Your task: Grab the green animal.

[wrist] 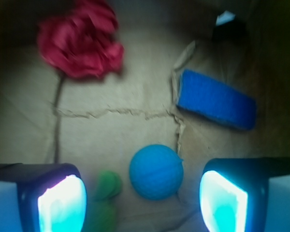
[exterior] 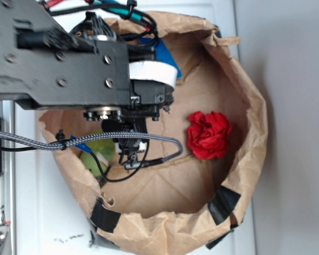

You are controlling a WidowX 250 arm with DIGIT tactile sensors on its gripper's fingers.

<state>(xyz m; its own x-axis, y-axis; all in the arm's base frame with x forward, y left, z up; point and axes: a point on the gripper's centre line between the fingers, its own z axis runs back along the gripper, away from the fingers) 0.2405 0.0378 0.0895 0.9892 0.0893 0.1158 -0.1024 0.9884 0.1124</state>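
In the wrist view, blurred throughout, the gripper (wrist: 142,198) fills the bottom corners: two pale, glowing fingertips (wrist: 62,203) stand wide apart with nothing held between them, each cut off by the lower edge. Just inside the left-hand pad, partly cut off at the bottom, sits the green animal (wrist: 105,195), seen only as a soft lime-green lump whose limbs and markings cannot be made out. Just beside it, between the two pads, lies a blue ball (wrist: 156,171), round and whole in view. Farther in, a blue block (wrist: 216,99) lies flat and slanted on the brown paper floor, near a torn flap. Farthest back, at the upper left, is a red cloth flower (wrist: 82,41), ruffled and out of focus. All four things lie inside a brown paper bag (exterior: 244,106) with its rim rolled down and patched with black tape (exterior: 223,204). In the exterior view from above, the black robot arm (exterior: 69,58) and its cables cover much of the bag's opening, hiding the ball and the claw; only a patch of the green animal (exterior: 98,151) shows under the arm, at the bag's left wall, well apart from the red flower (exterior: 208,135). The bag rests on a white table (exterior: 42,212).
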